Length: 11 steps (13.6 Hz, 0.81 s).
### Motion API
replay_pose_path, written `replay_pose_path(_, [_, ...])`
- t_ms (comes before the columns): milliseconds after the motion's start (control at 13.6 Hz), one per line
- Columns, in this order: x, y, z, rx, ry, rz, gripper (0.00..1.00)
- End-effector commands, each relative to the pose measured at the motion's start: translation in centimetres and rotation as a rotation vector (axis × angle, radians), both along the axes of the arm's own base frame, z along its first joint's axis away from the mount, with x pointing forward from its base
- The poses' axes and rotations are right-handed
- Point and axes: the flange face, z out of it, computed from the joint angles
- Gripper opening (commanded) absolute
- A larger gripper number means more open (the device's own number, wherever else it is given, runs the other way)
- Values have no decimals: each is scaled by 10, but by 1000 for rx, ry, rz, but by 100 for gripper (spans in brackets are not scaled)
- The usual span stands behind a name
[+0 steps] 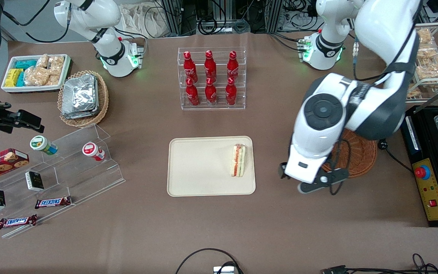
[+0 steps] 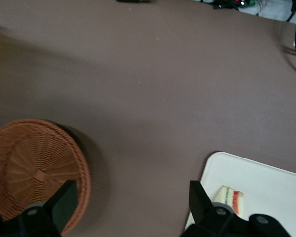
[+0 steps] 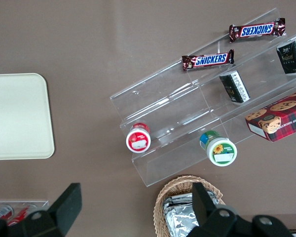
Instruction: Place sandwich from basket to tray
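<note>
The sandwich [image 1: 238, 160] lies on the cream tray [image 1: 203, 167], near the tray's edge toward the working arm's end; it is a wedge with red and green filling along its edge. It also shows in the left wrist view [image 2: 230, 200] on the tray [image 2: 266, 182]. The round reddish-brown basket [image 1: 356, 156] is partly hidden under the arm and looks empty in the left wrist view [image 2: 34, 168]. My left gripper [image 1: 310, 180] hangs above bare table between basket and tray. In the wrist view it [image 2: 132, 200] is open and holds nothing.
A clear rack of red bottles [image 1: 211, 78] stands farther from the front camera than the tray. A clear stepped shelf [image 1: 70, 167] with snacks, a pale oval wicker basket of foil packets [image 1: 83, 97] and a white bin [image 1: 36, 72] lie toward the parked arm's end.
</note>
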Motion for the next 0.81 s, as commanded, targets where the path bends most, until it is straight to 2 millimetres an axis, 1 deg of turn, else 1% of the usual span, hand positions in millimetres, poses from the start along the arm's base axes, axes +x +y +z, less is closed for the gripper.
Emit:
replay_pose_path(0, [-4, 41, 44, -48, 20, -17, 100])
replay_pose_path(220, [-7, 73, 63, -61, 52, -42, 100])
replay_pose_path(294, [-7, 78, 68, -72, 54, -44, 100])
replay_pose_path(441, [-9, 101, 81, -85, 56, -40, 100])
replay_pose_path(514, [-11, 104, 84, -82, 70, -60, 100])
replay_pose_path(588, [-17, 106, 95, -72, 58, -90, 100])
replay_pose_path(661, [-24, 104, 94, -54, 70, -123, 100])
replay_pose_path(734, [-30, 115, 95, -39, 74, -123, 100])
